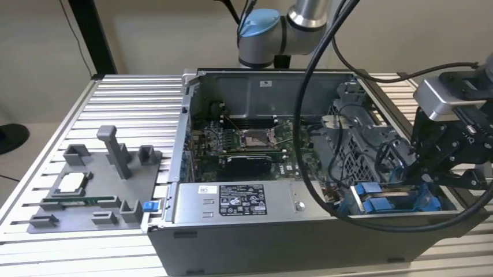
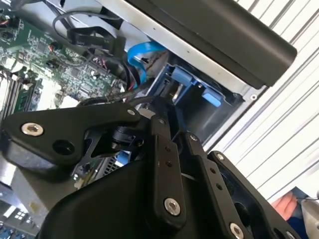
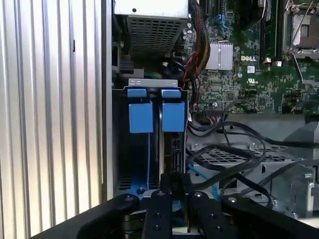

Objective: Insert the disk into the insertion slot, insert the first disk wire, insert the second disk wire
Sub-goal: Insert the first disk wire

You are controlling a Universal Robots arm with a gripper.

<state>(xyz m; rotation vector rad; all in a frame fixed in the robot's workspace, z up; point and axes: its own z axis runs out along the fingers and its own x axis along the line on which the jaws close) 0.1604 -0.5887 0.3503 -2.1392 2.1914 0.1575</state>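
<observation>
- Three steps make up this job. Judging by how things lie, the first looks done or nearly so, and both wire steps look undone.
- The disk point(image 3: 171, 144) stands edge-on inside the drive cage point(image 3: 152, 82), under the blue tab point(image 3: 173, 115) that is nearer the motherboard point(image 3: 239, 84). A second blue tab point(image 3: 140, 115) sits just beside it, on the side away from the board.
- In the exterior view the cage sits in the 4 o'clock corner of the open computer case point(image 1: 308, 242), which rests on the slatted bench point(image 1: 131, 98).
- The claw point(image 3: 178, 184) hangs over the cage, right at the disk's near end. It is not spread, but I cannot tell whether it is pressed together or pinching the disk.
- A blue cable point(image 2: 135, 57) and several black cables point(image 3: 224, 154) lie beside the cage. Their ends cannot be traced and no plug shows seated on the disk, so I judge both wires not yet inserted.
- A grey fixture tray point(image 1: 85, 190) lies at 9 o'clock on the bench, well apart from the work.
</observation>
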